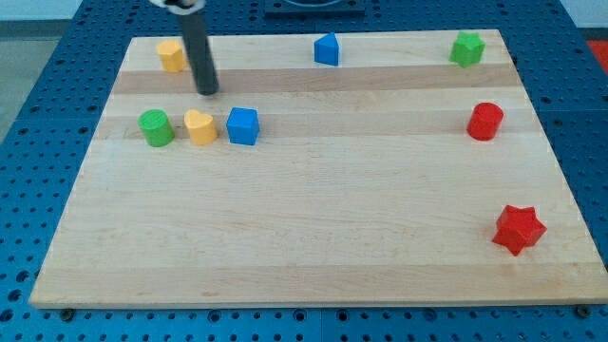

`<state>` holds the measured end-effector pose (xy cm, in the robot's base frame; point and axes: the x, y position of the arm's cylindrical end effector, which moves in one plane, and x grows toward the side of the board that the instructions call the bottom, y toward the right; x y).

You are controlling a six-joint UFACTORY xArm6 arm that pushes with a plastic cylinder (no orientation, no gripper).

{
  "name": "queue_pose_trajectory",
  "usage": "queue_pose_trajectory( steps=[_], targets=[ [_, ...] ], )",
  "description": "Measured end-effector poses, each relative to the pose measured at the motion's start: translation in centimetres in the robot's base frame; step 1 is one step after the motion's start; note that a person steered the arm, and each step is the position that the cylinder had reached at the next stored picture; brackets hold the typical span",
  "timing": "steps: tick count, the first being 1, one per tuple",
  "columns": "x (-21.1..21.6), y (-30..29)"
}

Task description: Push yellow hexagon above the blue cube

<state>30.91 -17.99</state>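
board [313, 237]: wooden, lying flat
blue cube [243, 125]: sitting left, mid-depth
yellow hexagon [172, 55]: sitting far left, well apart from the cube
my tip [207, 92]: no claw; hovering between them, needing to start left of the hexagon, pushing right

A: Surface under everything? Pale wooden board [313, 247], lengthwise plank stripes, even light, no hard shadows.

B: Around it? Blue perforated metal bench top [38, 180], regular hole grid, visible along all edges.
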Motion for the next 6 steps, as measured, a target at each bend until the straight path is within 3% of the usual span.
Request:
queue_pose_trajectory(
  steps=[2,4,6],
  targets=[
    [-2.6,-8.3],
    [-10.0,-8.3],
    [-8.1,-6.0]
  ],
)
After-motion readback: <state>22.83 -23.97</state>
